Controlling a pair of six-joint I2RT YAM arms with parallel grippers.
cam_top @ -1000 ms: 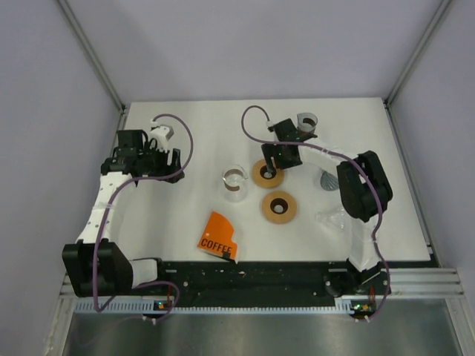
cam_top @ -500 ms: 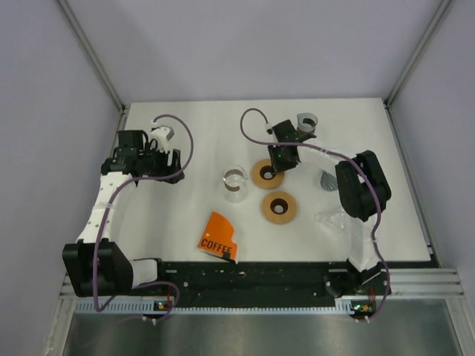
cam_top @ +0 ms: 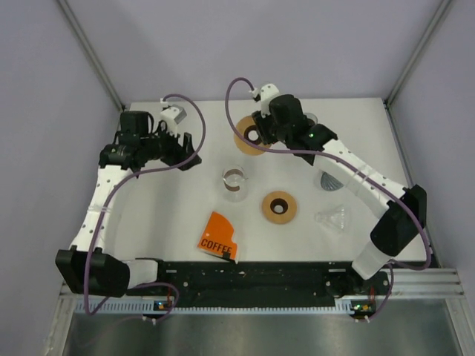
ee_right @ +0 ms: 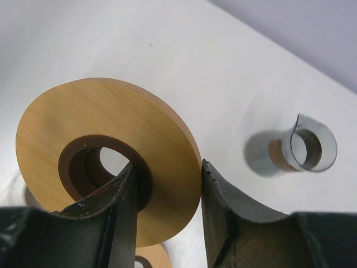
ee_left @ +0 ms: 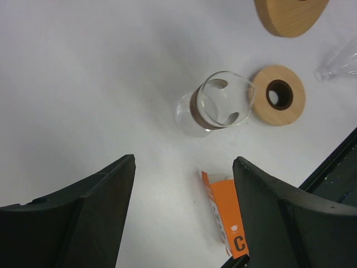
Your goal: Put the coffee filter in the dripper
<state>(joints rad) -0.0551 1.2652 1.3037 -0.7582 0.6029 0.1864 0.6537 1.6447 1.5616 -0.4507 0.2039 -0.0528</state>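
Your right end effector [ee_right: 167, 180] is clamped on a wooden ring [ee_right: 109, 128], which it holds tilted above the far side of the counter [cam_top: 171, 215]. The grey cone filter [cam_top: 327, 182] lies well apart from it, beside the right forearm and near the glass dripper [cam_top: 332, 218]. Your left end effector [ee_left: 184, 162] hangs with its fingers apart above the carafe [ee_left: 215, 103].

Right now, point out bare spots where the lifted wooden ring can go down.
Bare: the table at its far right corner, and the near left patch beside the coffee packet. Crowded: the middle, around the carafe, the flat wooden ring and the glass dripper.
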